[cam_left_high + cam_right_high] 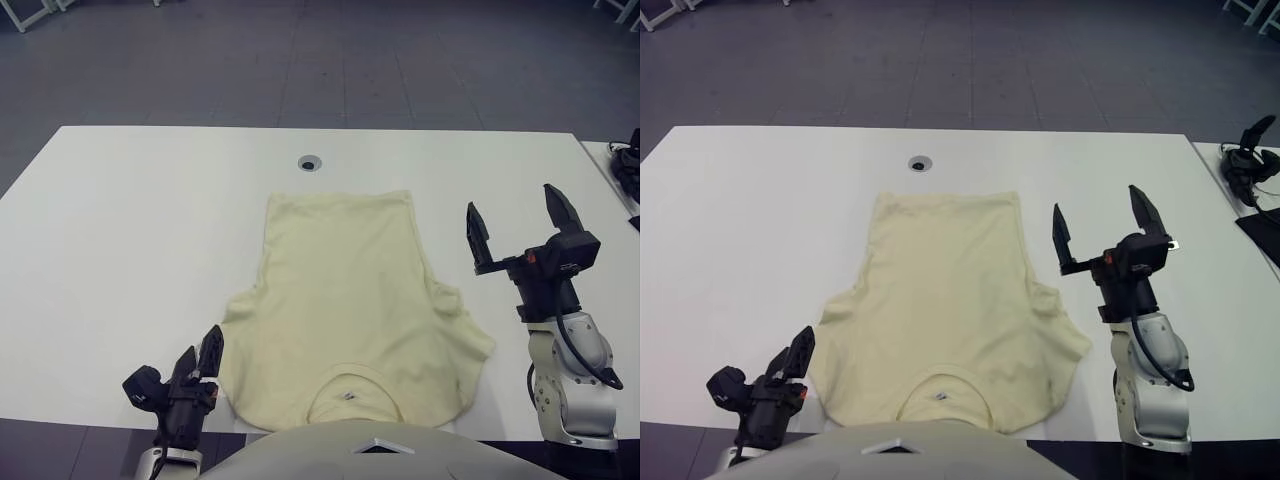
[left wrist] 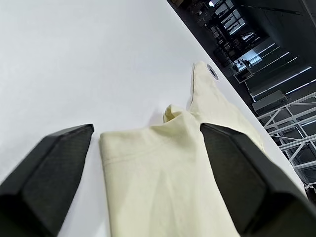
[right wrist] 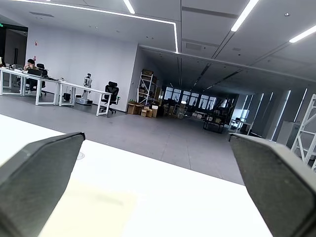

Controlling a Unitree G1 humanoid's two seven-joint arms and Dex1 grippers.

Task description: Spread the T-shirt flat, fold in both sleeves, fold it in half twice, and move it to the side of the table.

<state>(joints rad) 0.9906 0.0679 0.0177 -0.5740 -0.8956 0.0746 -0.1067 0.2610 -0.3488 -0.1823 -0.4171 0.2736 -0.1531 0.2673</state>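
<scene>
Where the T-shirt (image 1: 345,310) lay: on the white table (image 1: 120,250), centred in front of the robot, with the collar end at the near edge and the hem end toward the far side.
Garment condition: pale yellow, front face up, the body largely flat. The hem edge ran straight and stopped just short of a round hole (image 1: 310,163) in the tabletop.
Left sleeve (image 1: 238,318): drawn out to the side and fairly smooth, lying on the table.
Right sleeve (image 1: 462,325): drawn out to the side but rumpled, its outer edge wavy.
Collar (image 1: 348,385): open toward the robot, with a small tag showing inside the neckline.
Left gripper (image 1: 200,358): low at the near edge of the table, just beside the shirt's near left corner. Its fingers (image 2: 49,168) were spread apart, and in the wrist view that corner of fabric lay ahead between them. Contact with the cloth could not be confirmed.
Right gripper (image 1: 512,200): raised above the tabletop to the right of the shirt and apart from it. Its two fingers were spread wide, pointing up and away, with nothing clasped.
Surroundings: dark cables (image 1: 1245,165) lay on a neighbouring surface at the far right, and a grey floor (image 1: 400,60) lay beyond the table.
</scene>
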